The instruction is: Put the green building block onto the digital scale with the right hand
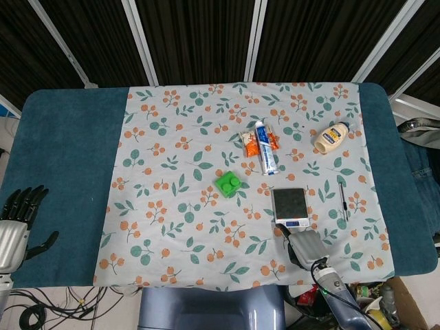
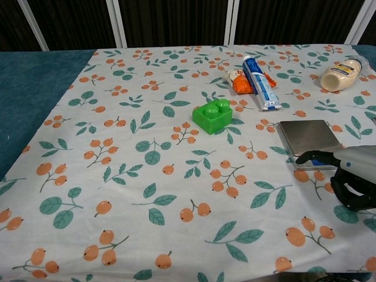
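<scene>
1. Block (image 1: 227,184): green, studs up, alone on the floral cloth (image 1: 172,227) near its middle; nothing touches it; it lies left of the scale and well apart from both hands.
2. Scale (image 1: 289,205): flat on the cloth, its steel plate bare; a blue display strip runs along the near edge.
3. Right hand (image 2: 351,179): at the near right of the table, just in front of the scale; it holds nothing; one dark finger (image 2: 309,155) points out over the scale's near edge, the others are curled under the palm; whether the fingertip touches the scale cannot be told.
4. Left hand (image 1: 17,223): over the teal table cover (image 1: 62,151) at the far left edge; fingers spread apart, nothing in it.
5. Toothpaste tube (image 1: 265,148): beyond the block, lying across an orange packet (image 1: 252,143).
6. Cream bottle (image 1: 331,136): on its side toward the far right.
7. Pen (image 1: 342,200): just right of the scale.
</scene>
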Available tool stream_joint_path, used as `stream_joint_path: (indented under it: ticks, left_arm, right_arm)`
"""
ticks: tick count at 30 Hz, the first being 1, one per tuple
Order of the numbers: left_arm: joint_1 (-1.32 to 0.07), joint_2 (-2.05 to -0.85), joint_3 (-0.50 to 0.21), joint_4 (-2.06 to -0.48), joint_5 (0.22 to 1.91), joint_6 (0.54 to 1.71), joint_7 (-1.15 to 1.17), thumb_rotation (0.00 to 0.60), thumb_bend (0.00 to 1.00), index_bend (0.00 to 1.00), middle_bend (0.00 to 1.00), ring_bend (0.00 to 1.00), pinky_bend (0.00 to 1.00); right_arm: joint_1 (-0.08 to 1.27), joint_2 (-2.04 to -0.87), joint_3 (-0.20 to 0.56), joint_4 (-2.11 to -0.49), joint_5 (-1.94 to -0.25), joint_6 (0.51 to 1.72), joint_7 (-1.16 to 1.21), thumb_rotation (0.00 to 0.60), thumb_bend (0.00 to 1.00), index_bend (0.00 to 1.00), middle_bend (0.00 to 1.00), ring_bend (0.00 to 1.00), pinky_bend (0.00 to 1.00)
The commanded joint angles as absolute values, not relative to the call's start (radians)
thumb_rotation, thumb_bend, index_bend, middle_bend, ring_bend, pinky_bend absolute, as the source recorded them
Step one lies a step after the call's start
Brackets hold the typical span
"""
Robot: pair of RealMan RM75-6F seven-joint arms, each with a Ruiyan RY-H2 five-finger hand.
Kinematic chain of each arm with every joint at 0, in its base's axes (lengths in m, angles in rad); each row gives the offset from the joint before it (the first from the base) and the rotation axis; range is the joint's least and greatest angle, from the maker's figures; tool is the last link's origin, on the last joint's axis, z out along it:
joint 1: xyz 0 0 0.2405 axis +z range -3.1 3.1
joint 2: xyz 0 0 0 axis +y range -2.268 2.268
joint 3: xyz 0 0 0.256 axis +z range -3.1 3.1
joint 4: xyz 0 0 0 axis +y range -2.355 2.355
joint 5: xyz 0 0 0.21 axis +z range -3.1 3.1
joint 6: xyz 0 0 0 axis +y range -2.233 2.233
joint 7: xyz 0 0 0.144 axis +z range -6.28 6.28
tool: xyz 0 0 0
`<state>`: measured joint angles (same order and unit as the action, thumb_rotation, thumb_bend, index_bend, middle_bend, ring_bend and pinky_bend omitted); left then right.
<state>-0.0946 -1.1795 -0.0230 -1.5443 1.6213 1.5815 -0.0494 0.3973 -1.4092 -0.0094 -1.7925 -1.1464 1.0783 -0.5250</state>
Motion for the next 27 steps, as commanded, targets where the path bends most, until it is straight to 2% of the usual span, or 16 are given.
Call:
stream_joint_path:
  ticks: [1,27]
  left_arm:
    - [-0.095,-1.18,-0.023,-1.544,1.622,1.582,-0.049,0.6,0.26,0.0,0.05,0.04,0.03]
    - [-0.095,-1.18,-0.023,-1.544,1.623,1.582,-0.049,0.6,0.26,0.0,0.05,0.04,0.03]
  right_arm:
    - [0.397,-1.41,-0.009,-1.791,-1.143,1.079,-0.515,0.6,0.82,0.14,0.83,0.87,0.88]
    - [0.403,-1.405,-0.017,-1.775,-1.132,1.083,-0.5,0.6,0.82,0.14,0.83,0.87,0.88]
